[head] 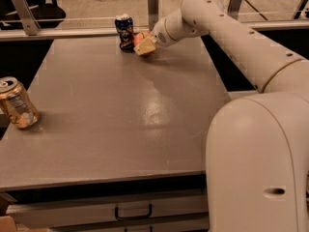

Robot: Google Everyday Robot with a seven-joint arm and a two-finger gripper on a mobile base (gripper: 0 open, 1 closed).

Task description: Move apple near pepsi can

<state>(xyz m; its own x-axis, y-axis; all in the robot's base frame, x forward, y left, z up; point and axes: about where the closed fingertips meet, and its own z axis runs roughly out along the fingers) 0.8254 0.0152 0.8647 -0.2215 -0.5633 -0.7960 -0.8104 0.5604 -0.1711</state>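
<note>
The pepsi can [124, 31], dark blue with white and red markings, stands upright at the far edge of the grey table [120, 115]. My gripper [145, 45] is just right of it, low over the table top. It is opening around the apple [139, 36]. Only a red-orange patch of the apple shows between the pale fingers [147, 47], next to the can. The white arm reaches in from the right.
A gold-tan dented can [17, 103] stands near the table's left edge. A rail with metal posts [153, 4] runs behind the far edge. My white base [260, 168] fills the lower right. A drawer front with a handle [133, 210] lies below the table's front edge.
</note>
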